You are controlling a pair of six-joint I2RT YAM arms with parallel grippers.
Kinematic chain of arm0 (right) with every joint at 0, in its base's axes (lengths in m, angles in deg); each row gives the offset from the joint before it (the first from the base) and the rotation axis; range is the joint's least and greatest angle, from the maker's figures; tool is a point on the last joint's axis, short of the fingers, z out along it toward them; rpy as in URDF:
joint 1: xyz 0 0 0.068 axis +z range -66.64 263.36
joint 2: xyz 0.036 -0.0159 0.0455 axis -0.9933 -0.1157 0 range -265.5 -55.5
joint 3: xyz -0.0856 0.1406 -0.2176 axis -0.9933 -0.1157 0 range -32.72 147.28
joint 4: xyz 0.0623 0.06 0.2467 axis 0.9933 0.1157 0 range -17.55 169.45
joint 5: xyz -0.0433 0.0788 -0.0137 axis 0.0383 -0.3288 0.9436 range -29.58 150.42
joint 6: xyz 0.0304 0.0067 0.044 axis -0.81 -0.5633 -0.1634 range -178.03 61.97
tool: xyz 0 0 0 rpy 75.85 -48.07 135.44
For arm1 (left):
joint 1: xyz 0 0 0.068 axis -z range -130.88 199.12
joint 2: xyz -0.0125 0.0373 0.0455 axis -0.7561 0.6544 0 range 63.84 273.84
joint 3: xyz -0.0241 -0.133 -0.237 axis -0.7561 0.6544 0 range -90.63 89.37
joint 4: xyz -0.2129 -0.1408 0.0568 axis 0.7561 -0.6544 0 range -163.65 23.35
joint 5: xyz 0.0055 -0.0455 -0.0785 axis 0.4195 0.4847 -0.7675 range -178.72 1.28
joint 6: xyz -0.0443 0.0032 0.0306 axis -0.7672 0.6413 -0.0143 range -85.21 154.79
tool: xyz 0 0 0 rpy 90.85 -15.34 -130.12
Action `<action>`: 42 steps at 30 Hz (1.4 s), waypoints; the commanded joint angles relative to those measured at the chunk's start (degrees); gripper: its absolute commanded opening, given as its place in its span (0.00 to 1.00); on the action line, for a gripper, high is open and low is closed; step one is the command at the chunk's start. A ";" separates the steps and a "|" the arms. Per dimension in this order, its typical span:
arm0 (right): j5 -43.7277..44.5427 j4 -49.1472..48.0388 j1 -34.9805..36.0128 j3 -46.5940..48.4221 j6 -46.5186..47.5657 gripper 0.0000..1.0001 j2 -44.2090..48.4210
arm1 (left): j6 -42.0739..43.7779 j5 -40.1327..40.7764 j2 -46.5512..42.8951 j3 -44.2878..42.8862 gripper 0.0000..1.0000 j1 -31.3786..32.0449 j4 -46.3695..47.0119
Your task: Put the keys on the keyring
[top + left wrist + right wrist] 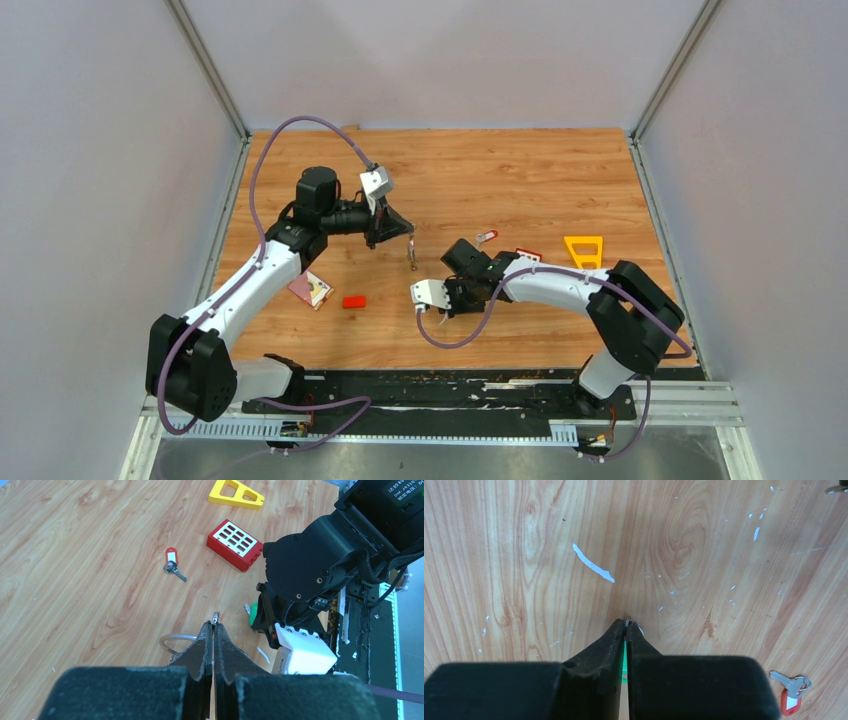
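My left gripper (214, 625) is shut on the keyring (170, 639), a thin silver wire ring that sticks out to the left of the fingers. In the top view the keyring (412, 257) hangs under this gripper (409, 236) above the table's middle. Just right of it, my right gripper (626, 625) points down at the wood, shut on a green-headed key (624, 662). Only a strip of the key's green shows between the fingers. The left wrist view shows the same green head (253, 614) below the right gripper. A red-tagged key (172, 565) lies loose on the wood.
A red block with white squares (528, 255) and a yellow plastic piece (583, 250) lie right of the grippers. A small red block (353, 301) and a pink card (310, 288) lie on the left. White flecks (593, 566) mark the wood.
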 commanded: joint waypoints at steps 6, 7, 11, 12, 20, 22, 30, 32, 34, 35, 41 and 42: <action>0.42 -1.04 -0.14 1.84 0.09 0.00 0.51 | 0.79 -1.72 -0.64 -0.90 0.00 0.09 1.15; 0.23 -0.79 -0.16 1.93 0.17 0.00 0.80 | 0.77 -1.68 -0.64 -0.91 0.00 0.09 1.15; -2.03 0.53 -0.96 2.22 0.78 0.00 2.70 | 0.81 -1.67 -0.57 -0.91 0.00 0.11 1.15; -2.95 0.82 -1.30 2.21 1.09 0.00 3.55 | 0.85 -1.74 -0.63 -0.85 0.00 0.09 1.22; -15.46 5.57 -4.78 4.31 3.16 0.00 14.93 | 0.99 -2.69 -0.59 -0.23 0.00 0.32 1.88; -17.56 6.81 -5.48 5.83 2.75 0.00 17.13 | 0.99 -2.61 -0.64 -0.34 0.00 0.90 1.78; -24.68 6.64 -9.48 12.86 -1.91 0.00 22.56 | 0.09 -1.38 0.86 -2.75 0.00 5.71 -1.00; -25.00 5.36 -10.43 13.11 -2.92 0.00 23.65 | -0.42 -0.99 2.04 -4.80 0.00 7.31 -4.43; -24.64 3.55 -10.98 12.49 -3.84 0.00 25.06 | -1.70 -0.51 3.31 -6.67 0.00 8.56 -7.04; -24.23 2.64 -11.12 12.07 -4.23 0.00 25.76 | -2.62 -0.55 3.92 -7.37 0.00 9.09 -7.81; -23.13 0.51 -11.76 10.26 -4.81 0.00 28.85 | -9.73 0.35 5.26 -8.07 0.00 10.10 -6.06; -22.96 0.21 -11.69 9.92 -4.83 0.00 29.13 | -10.46 0.41 5.42 -8.09 0.00 10.15 -5.90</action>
